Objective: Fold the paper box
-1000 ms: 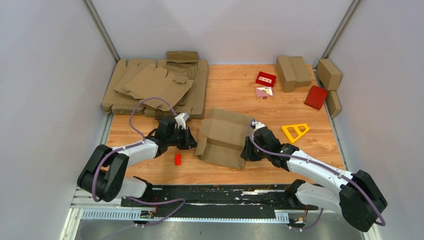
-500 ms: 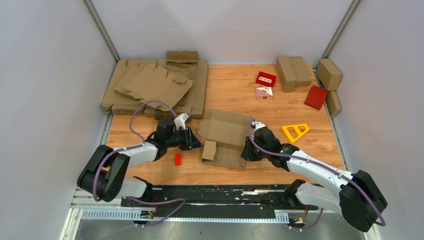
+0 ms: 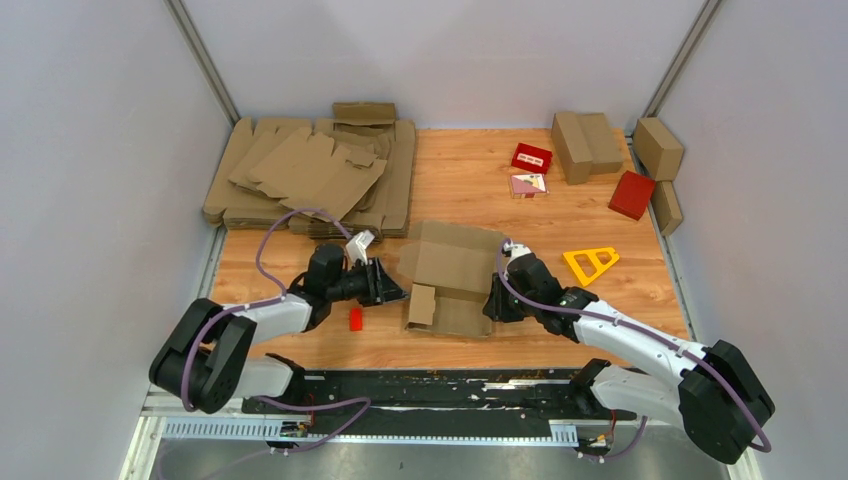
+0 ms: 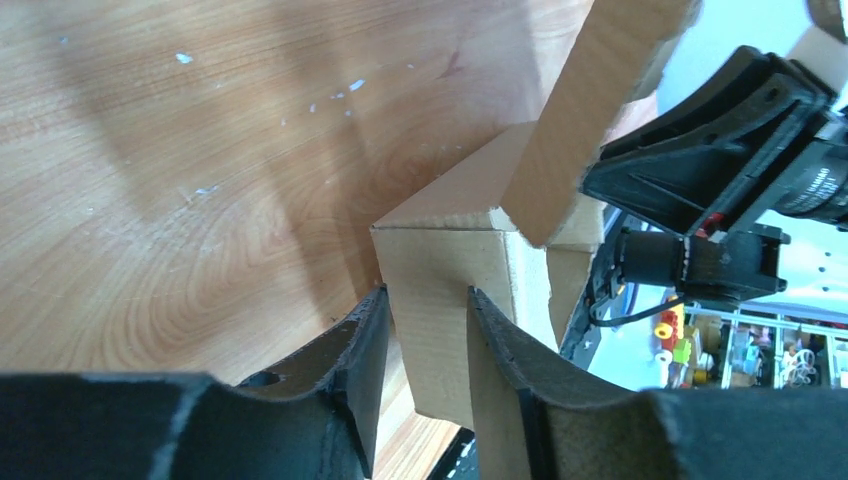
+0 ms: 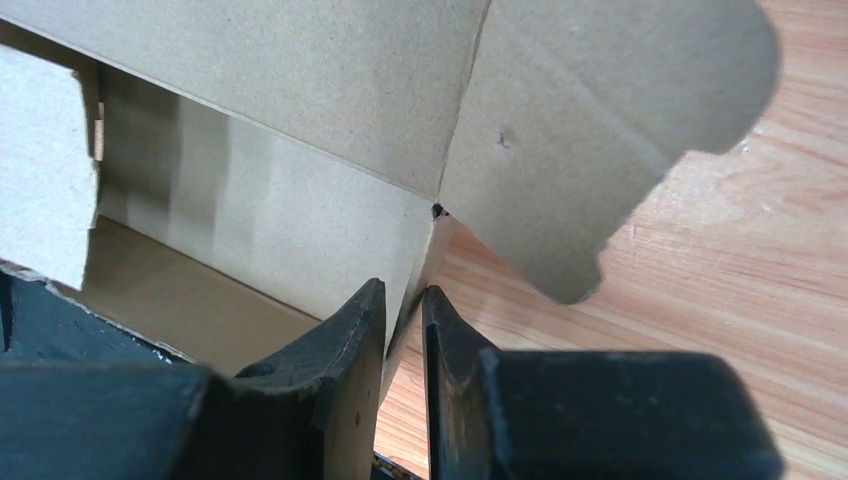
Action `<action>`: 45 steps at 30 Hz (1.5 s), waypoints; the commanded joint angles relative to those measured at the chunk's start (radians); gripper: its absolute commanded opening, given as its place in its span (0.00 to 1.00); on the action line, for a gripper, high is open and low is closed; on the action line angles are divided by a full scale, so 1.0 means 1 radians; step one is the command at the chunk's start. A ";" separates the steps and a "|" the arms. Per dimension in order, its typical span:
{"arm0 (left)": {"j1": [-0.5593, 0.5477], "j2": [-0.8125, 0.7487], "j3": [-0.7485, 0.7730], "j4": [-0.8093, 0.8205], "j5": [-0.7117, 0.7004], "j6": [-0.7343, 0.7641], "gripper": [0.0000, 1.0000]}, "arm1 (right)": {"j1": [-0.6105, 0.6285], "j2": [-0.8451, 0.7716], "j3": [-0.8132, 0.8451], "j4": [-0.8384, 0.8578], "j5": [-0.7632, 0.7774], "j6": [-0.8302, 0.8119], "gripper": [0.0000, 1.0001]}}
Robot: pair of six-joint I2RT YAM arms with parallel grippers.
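The paper box (image 3: 455, 265) is a brown cardboard carton, partly raised, at the table's middle, with its lid flap open toward the back and a small end flap (image 3: 421, 304) turned inward at its left end. My left gripper (image 3: 392, 291) is at that left end. In the left wrist view its jaws (image 4: 427, 320) stand a little apart, and the flap's face (image 4: 445, 300) shows in the gap. My right gripper (image 3: 490, 303) is shut on the box's right wall. That thin wall edge (image 5: 420, 250) sits between the gripper's jaws (image 5: 405, 300) in the right wrist view.
A pile of flat cardboard sheets (image 3: 310, 175) lies at the back left. A small red block (image 3: 355, 318) lies near my left arm. A yellow triangular frame (image 3: 590, 263) lies right of the box. Red boxes (image 3: 531, 157) and folded brown cartons (image 3: 585, 143) are at the back right.
The box's left end flap has swung inward and the box has drawn in from a flatter spread. My left gripper followed it slightly right. My right gripper has kept its hold.
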 commanded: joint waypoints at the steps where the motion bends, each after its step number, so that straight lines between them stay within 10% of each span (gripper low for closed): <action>1: -0.004 -0.062 -0.030 0.123 0.036 -0.071 0.45 | 0.005 -0.014 0.031 0.000 0.010 -0.010 0.20; 17: -0.004 -0.058 -0.133 0.352 0.021 -0.241 0.24 | 0.005 -0.017 0.035 -0.018 0.033 -0.009 0.19; 27: -0.011 -0.031 -0.158 0.356 0.047 -0.225 0.37 | 0.005 -0.009 0.031 0.003 0.021 -0.005 0.18; 45: -0.010 -0.351 -0.038 -0.305 -0.140 0.064 0.59 | 0.004 -0.022 0.020 0.012 0.017 -0.009 0.17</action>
